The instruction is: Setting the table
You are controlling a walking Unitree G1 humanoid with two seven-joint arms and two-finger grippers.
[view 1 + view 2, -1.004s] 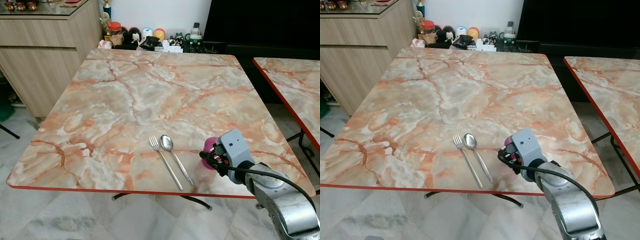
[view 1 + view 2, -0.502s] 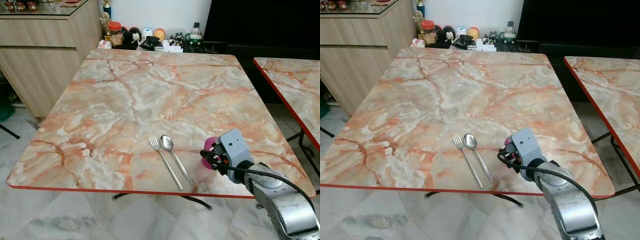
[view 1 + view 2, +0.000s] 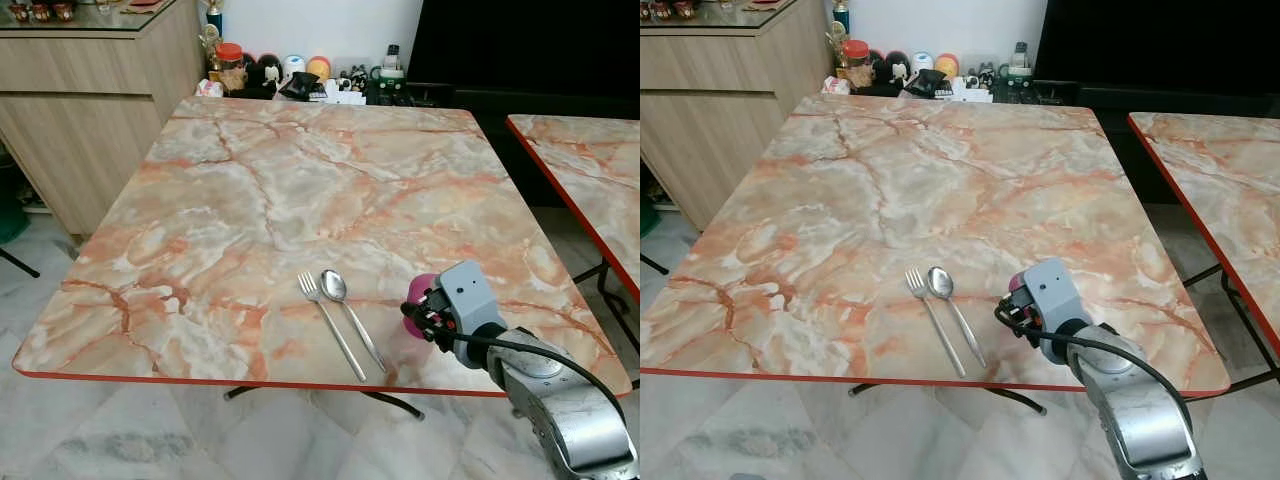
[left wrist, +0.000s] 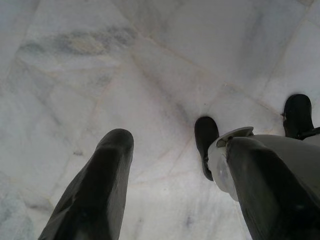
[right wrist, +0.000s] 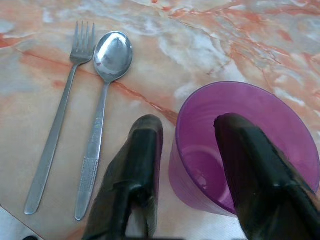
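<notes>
Purple cup (image 5: 240,150) wall is between the right gripper's (image 5: 187,165) two black fingers, one finger (image 5: 135,175) outside the wall, the other (image 5: 260,175) inside the rim; the jaws are open, not gripping it. The cup stands upright on the marble table (image 3: 300,170), near the front edge toward the front right corner, and appears to rest on the surface, though contact under the base cannot be confirmed.

Against the frames of a second ago, almost nothing is changed: the wrist housing is shifted only a trace, and the cup is kept at the same spot. Judgement: the cup has been set at its place and release is the step in hand.

Fork (image 5: 57,125) and spoon (image 5: 102,115) are laid side by side, parallel, handles toward the front edge, just beside the cup on its left, not touching it.

Rest of the table is bare; jars and clutter (image 3: 300,75) are lined behind its far edge. A second table (image 3: 590,170) is seen to the right.

Left gripper (image 4: 170,185) hangs idle over the floor (image 4: 100,75), fingers parted, holding nothing.
</notes>
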